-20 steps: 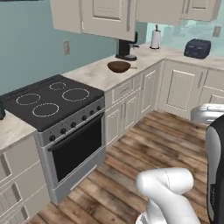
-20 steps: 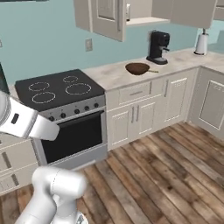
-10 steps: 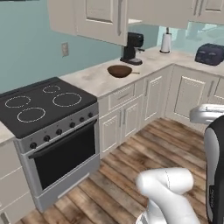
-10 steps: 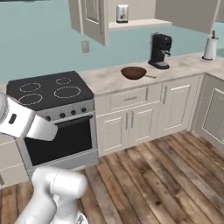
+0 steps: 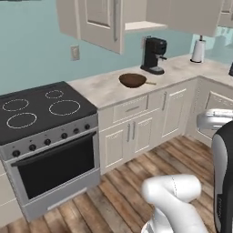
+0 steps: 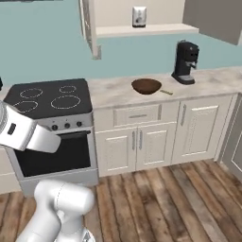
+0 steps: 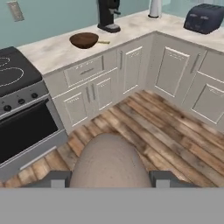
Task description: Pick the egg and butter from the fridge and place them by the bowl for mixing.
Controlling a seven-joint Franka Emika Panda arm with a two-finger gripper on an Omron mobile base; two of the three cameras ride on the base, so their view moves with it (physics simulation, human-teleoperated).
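One egg (image 7: 108, 161) between tool (image 7: 109, 179) tips, bowl (image 5: 132, 80) near counter (image 5: 109, 91) edge

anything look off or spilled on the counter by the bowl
Nothing stands out. The bowl sits upright on the counter with a thin yellow handle on it, and the coffee machine stands straight. No spills show.

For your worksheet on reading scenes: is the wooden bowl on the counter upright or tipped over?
Upright. The bowl rests on its base on the counter, its open rim facing up in all views.

Beige egg (image 7: 108, 161) clamped; bowl (image 7: 84, 40) on counter.
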